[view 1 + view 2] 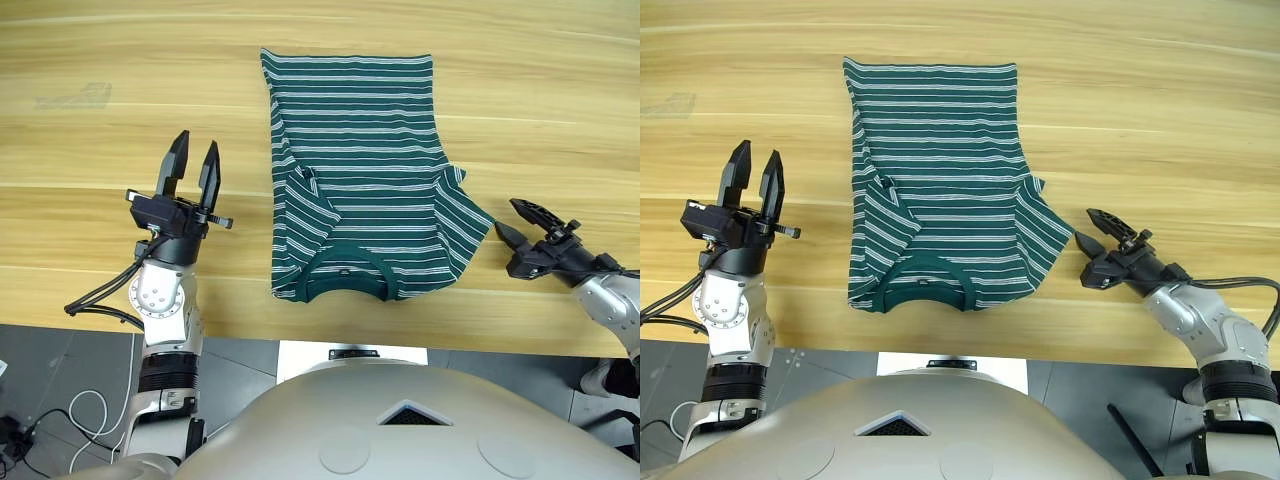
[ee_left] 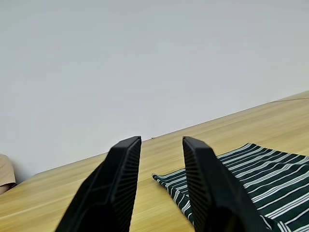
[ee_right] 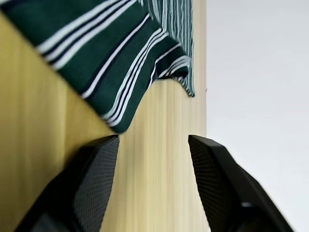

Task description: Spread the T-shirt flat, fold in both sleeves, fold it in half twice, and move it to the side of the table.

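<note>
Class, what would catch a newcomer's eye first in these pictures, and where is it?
The green striped T-shirt lies in the middle of the wooden table, left sleeve folded in, collar nearest the robot. The open left end effector stands off its left side; the open right end effector sits close to its right sleeve.

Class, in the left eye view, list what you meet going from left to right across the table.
left pincer → T-shirt → right pincer

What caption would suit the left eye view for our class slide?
Striped T-shirt on wooden table, left gripper and right gripper open either side.
</note>
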Motion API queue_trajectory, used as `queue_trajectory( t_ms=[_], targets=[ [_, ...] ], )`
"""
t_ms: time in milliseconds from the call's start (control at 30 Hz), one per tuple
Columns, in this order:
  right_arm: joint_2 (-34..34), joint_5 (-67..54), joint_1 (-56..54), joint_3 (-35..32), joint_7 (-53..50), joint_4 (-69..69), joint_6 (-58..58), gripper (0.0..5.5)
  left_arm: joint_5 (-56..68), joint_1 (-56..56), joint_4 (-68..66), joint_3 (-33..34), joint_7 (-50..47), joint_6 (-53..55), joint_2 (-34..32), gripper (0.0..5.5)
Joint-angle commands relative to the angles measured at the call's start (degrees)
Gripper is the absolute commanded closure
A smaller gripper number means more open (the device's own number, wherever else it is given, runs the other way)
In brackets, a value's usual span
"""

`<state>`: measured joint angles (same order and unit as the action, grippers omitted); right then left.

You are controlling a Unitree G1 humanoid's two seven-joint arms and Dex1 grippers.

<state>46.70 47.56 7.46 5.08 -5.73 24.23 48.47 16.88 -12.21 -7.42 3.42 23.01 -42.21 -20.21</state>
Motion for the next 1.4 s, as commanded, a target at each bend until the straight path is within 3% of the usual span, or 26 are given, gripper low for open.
queue_trajectory(
  t_ms=[33,500,967,1400],
  targets=[
    [-1.11,3.23,-2.46,5.09,-1.44,2.71,-0.79,2.84,-1.22,0.61,1.16,-0.04,0.6,1.8,0.56,3.92],
    [7.17,3.9,-0.38,9.61,-5.0,-1.28,-1.7,2.84,-0.98,-0.36,3.62,0.51,1.87,4.16,1.47,3.92],
    [4.57,5.89,-5.21,17.45,-7.09,2.7,-1.85,2.84,-1.33,0.61,2.56,-0.15,2.92,4.73,4.15,3.92],
    [5.64,5.71,-6.57,20.2,-7.49,2.93,-1.72,4.83,-1.51,0.5,2.39,0.26,3.22,4.98,5.09,3.89]
  ],
)
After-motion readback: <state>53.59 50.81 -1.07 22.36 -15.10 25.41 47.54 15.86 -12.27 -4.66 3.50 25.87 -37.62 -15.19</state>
